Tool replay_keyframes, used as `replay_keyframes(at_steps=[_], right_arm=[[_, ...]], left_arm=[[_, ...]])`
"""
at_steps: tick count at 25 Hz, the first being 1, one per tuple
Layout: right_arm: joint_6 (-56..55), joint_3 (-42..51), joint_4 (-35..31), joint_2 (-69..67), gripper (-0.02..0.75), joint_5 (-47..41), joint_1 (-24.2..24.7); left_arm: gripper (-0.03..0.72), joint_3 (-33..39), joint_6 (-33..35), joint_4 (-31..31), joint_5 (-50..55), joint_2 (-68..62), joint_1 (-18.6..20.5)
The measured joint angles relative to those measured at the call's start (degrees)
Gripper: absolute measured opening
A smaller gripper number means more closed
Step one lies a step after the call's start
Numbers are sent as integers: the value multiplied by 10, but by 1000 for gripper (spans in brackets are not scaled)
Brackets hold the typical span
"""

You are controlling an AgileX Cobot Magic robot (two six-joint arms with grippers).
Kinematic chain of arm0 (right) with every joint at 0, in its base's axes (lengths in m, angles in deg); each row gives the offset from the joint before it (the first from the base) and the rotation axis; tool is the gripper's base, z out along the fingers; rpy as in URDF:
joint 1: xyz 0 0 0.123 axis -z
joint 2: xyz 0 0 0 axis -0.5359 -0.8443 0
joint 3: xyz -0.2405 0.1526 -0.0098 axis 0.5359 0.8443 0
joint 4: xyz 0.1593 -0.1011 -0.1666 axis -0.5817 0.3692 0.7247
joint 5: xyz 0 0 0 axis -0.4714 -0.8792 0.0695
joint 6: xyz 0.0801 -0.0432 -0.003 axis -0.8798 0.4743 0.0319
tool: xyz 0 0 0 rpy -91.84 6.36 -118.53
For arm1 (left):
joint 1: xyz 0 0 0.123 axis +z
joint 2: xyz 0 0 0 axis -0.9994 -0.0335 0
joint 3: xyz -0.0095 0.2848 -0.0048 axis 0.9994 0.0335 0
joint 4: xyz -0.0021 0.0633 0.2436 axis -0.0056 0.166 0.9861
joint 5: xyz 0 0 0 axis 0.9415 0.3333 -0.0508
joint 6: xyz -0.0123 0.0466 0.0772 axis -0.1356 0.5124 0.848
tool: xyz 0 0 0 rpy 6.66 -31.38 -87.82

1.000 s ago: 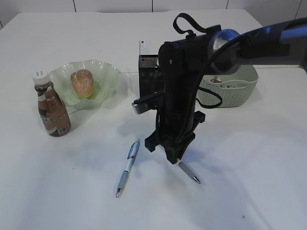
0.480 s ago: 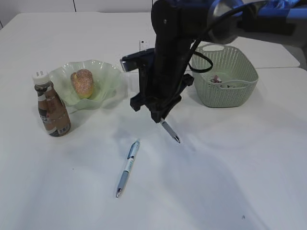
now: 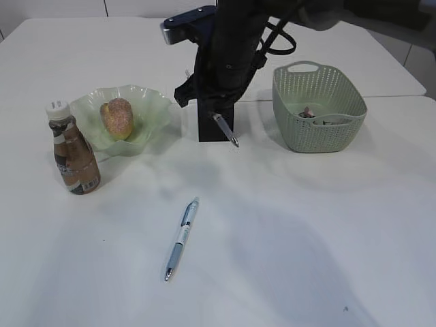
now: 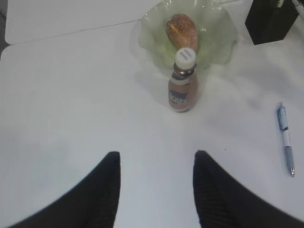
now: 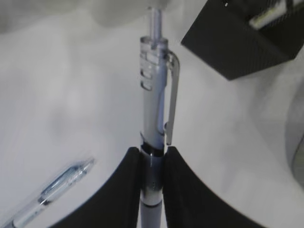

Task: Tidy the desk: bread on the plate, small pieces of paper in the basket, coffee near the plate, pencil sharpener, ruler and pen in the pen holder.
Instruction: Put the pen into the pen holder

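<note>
My right gripper [image 3: 214,111] is shut on a grey pen [image 5: 154,95], which hangs slanted in the air just in front of the black pen holder [image 3: 208,126]. The arm hides the top of the holder. A pale ruler [image 5: 270,14] sticks out of the holder [image 5: 237,42]. A second, blue pen [image 3: 181,238] lies on the desk nearer the front. The bread [image 3: 117,118] sits on the green plate [image 3: 153,109], with the coffee [image 3: 73,153] upright beside it. My left gripper [image 4: 156,154] hovers open and empty over bare desk. The pencil sharpener is out of view.
The green basket [image 3: 319,109] stands right of the holder, with small bits of paper [image 3: 310,112] inside. A seam between tabletops runs behind it. The left wrist view shows the coffee [image 4: 182,83] in front of the plate [image 4: 218,33] and the blue pen [image 4: 285,137] at right.
My right gripper has lifted the grey pen off the desk and carried it back and left, from near the blue pen up to the pen holder. The left gripper has barely moved.
</note>
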Motion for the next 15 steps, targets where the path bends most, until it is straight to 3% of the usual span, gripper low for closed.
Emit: replay_keyframes(at_steps=[6, 15], right_arm=[[-9, -1, 10, 0, 134, 58, 10], [-26, -1, 15, 0, 134, 253, 48]], left_arm=[[350, 0, 0, 9, -23, -7, 0], [349, 0, 0, 26, -25, -39, 0]])
